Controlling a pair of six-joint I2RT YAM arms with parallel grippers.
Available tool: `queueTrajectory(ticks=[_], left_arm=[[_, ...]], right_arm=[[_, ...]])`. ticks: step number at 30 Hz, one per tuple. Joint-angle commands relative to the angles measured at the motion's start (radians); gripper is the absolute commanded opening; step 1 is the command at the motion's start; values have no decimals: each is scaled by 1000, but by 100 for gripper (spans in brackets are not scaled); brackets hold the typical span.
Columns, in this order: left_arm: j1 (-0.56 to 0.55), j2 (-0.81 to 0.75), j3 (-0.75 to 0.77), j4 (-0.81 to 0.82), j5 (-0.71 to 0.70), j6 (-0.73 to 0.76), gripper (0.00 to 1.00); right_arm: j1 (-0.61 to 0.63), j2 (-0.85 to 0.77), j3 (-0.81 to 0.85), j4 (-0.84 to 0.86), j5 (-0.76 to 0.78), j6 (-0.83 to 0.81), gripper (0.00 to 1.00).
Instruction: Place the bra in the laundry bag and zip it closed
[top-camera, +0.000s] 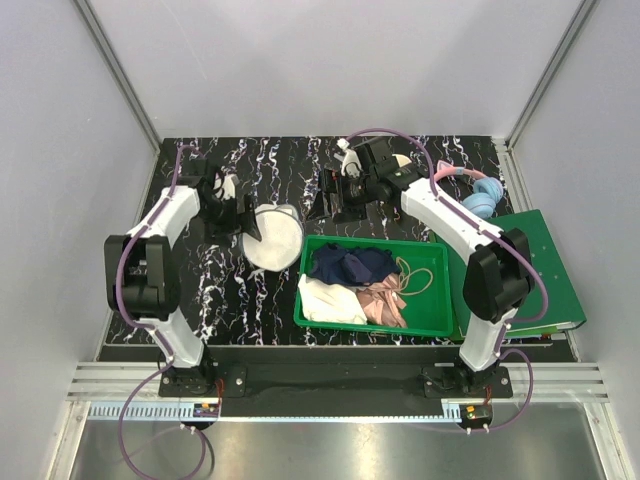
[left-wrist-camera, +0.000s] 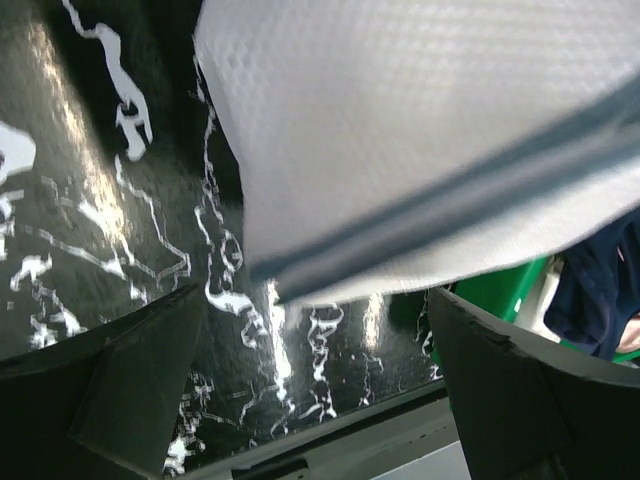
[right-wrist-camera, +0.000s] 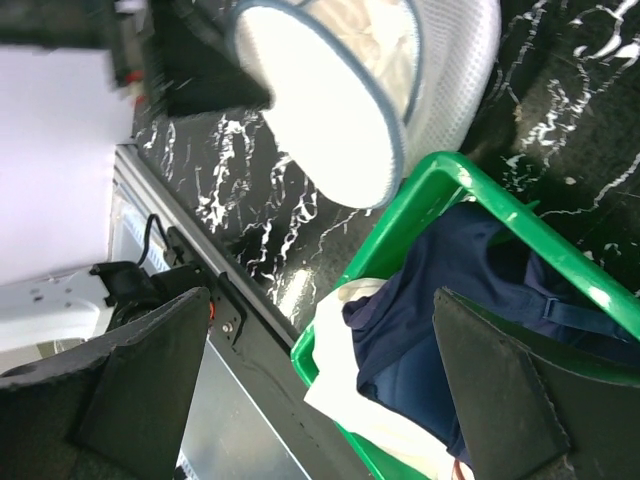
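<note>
The laundry bag (top-camera: 273, 236) is a white round mesh case on the black marbled table, left of the green bin. In the right wrist view its two halves (right-wrist-camera: 322, 100) gape apart and cream fabric (right-wrist-camera: 378, 45), seemingly the bra, shows inside. In the left wrist view the bag's mesh and grey zipper rim (left-wrist-camera: 420, 130) fill the top. My left gripper (top-camera: 243, 216) is open at the bag's left edge, holding nothing; its fingers (left-wrist-camera: 130, 385) stand wide apart. My right gripper (top-camera: 335, 203) is open and empty, behind the bin and right of the bag.
A green bin (top-camera: 440, 290) holds a navy garment (top-camera: 345, 265), a flat cream cloth (top-camera: 325, 300) and a pink-beige satin garment (top-camera: 385, 300). A green board (top-camera: 545, 265) lies to the right. A blue and pink object (top-camera: 482, 196) sits at the back right.
</note>
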Motion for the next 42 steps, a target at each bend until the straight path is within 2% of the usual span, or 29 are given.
queueTrajectory(ticks=[1,2,4,5,7,8,9,11,15,17,21,29,34,41,42], left_arm=[[31,86,14,129,123,17,91],[30,100,21,143,146,3,70],[62,121,-2,200,232,-77,51],[78,118,-16,220,271,-110,38],[91,80,-73,284,296,-207,29],[92,63,-91,309,311,-239,8],[92,43,-107,329,309,-300,0],[102,-30,-159,367,295,-378,0],[109,-168,-275,448,266,-656,0],[112,-231,-318,491,244,-722,0],[125,-293,-418,623,252,-921,0],[134,-302,-483,717,272,-1035,0],[138,-308,-481,749,275,-1067,0],[140,-307,-473,820,309,-1141,0],[140,-307,-472,820,310,-1141,0]], right_arm=[[20,-63,-18,40,-38,1,100],[25,-61,-19,43,-32,6,100],[35,-48,-12,41,-25,18,100],[38,-40,-6,41,-23,26,100],[46,-10,17,43,-20,55,99],[48,1,23,53,-20,66,99],[48,14,40,63,-23,84,97],[52,52,57,93,-25,136,96],[64,106,116,130,-22,231,95],[72,127,132,142,-28,263,95],[78,141,104,176,-2,383,95],[81,190,43,322,-34,552,82],[87,187,-22,397,-31,606,79],[94,286,29,442,-31,661,76],[95,303,49,448,-34,667,71]])
